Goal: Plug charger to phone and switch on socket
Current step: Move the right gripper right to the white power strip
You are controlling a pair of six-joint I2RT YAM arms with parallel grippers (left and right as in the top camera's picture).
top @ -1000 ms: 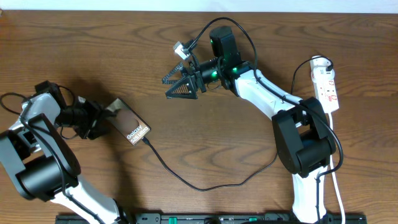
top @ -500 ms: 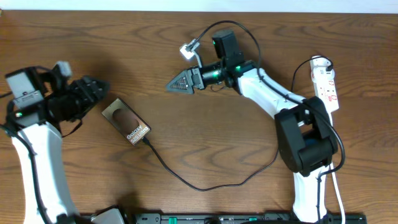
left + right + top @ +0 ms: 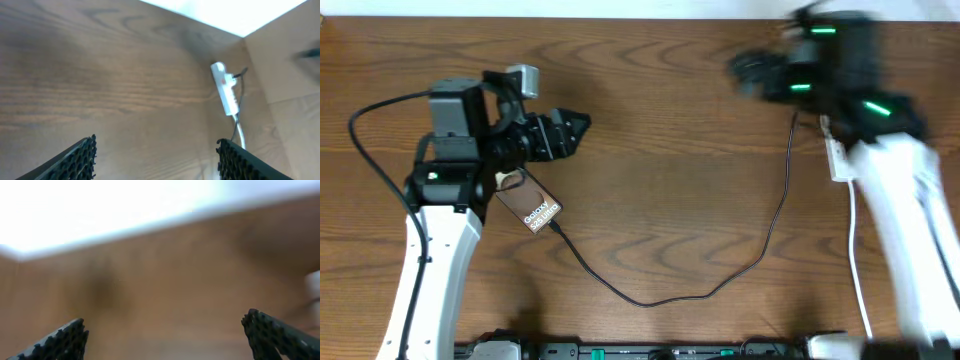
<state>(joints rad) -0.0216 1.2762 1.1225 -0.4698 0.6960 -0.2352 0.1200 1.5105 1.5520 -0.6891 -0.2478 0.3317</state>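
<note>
- Counter, centre: bare wood between both arms, open passage.
- Charger: lies looped across lower centre, rising at right toward socket.
- Phone: upper end under left arm; plugged end exposed.
- Socket: overhung by right arm.

From above, we see the right arm as a smear at 1 o'clock, covering most of the socket. The left arm hides the phone's 10 o'clock end. Our right wrist view is all fuzzy.
</note>
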